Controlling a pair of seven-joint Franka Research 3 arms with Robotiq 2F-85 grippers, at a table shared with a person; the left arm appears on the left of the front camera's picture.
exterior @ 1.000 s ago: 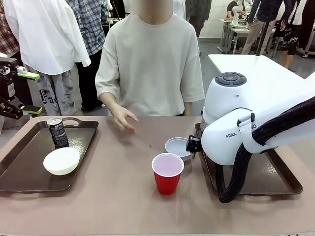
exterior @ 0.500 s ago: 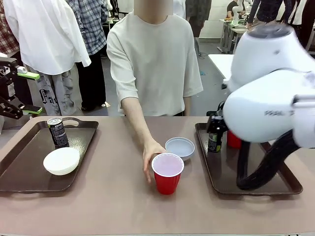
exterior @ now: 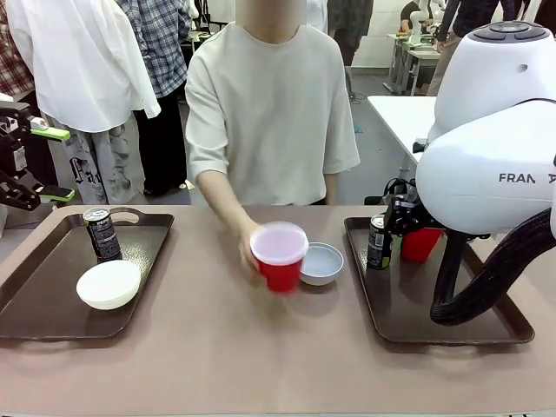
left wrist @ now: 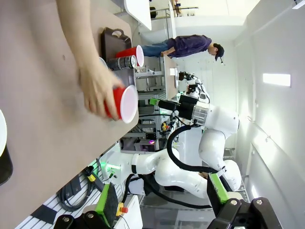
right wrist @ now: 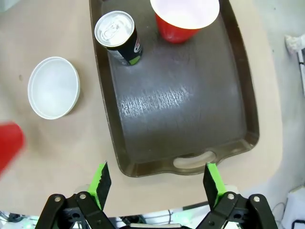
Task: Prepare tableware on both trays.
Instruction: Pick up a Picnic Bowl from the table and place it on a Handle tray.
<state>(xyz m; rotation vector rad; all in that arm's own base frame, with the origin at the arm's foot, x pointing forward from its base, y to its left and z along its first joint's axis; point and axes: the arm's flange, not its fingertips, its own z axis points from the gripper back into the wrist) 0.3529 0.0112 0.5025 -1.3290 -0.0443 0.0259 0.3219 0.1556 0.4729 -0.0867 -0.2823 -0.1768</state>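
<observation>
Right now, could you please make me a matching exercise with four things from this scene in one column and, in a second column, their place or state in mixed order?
Things:
1. white bowl
2. grey-blue bowl
3. person's hand
4. right pincer

Place or state:
a. open, holding nothing
b. on the left tray, beside a can
c. gripping a red cup
d. on the bare table

Pairs: 1-b, 2-d, 3-c, 4-a
</observation>
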